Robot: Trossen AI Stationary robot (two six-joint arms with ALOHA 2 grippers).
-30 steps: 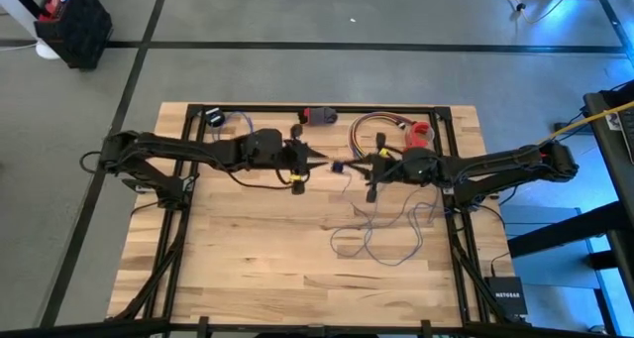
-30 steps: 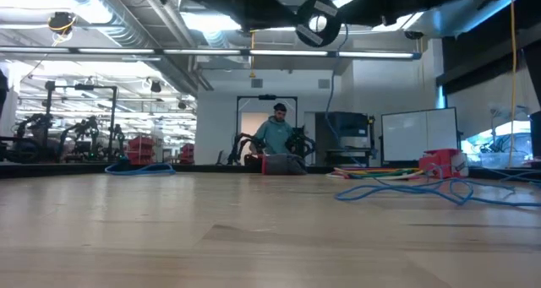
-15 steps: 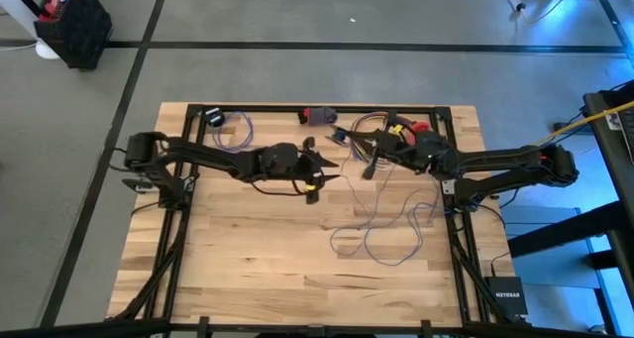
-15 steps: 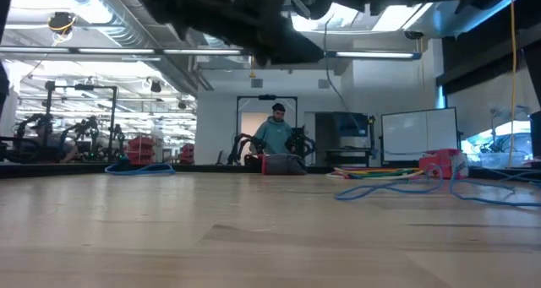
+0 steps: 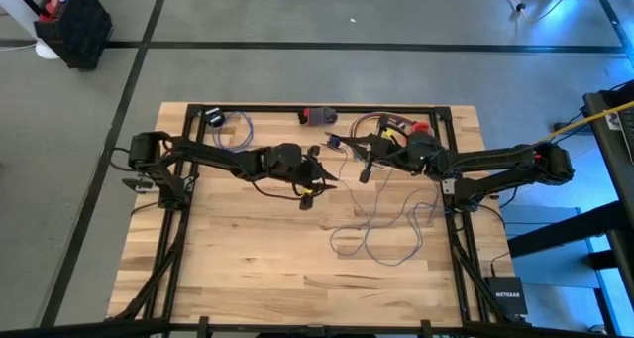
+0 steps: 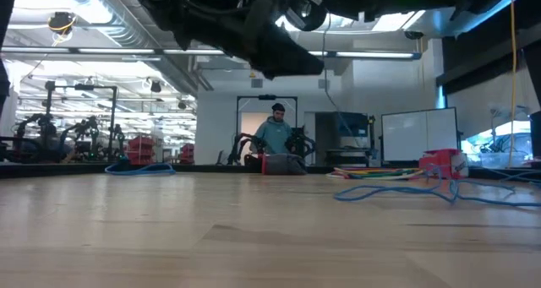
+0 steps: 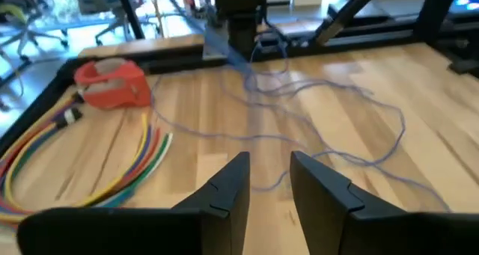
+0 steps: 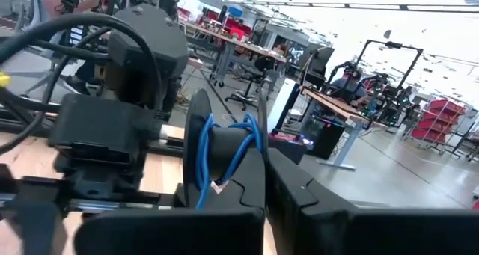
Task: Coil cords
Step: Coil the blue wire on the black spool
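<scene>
The thin grey-lilac wire (image 5: 381, 229) lies in loose squiggles on the right half of the table, and one strand rises from it to my right gripper (image 5: 337, 142). That gripper is shut on the small black round disc (image 8: 217, 146), with blue wire turns around it, above the table near the far edge. My left gripper (image 5: 325, 176) is open and empty just on the near side of it. In the left wrist view its fingers (image 7: 269, 176) point at the wire (image 7: 329, 113). My right gripper holds the black disc by its lower part (image 8: 224, 191), between its two fingers. The disc stands on edge above the fingers, clear of the table, with wire turns (image 8: 206, 154) wrapped around it. The wire hangs slack from it down to the table.
A red object (image 5: 421, 130) and a bundle of coloured cables (image 5: 369, 125) lie at the far right. A dark red-and-black item (image 5: 319, 114) sits at the far edge and a black item with a blue cord (image 5: 216, 119) at the far left. A person (image 6: 277, 132) stands in the room beyond.
The two grippers stood tip to tip at the table's middle. My right gripper has gone toward the far edge with the disc, drawing a strand of wire up after it. My left gripper has gone a little toward the right and near edges.
</scene>
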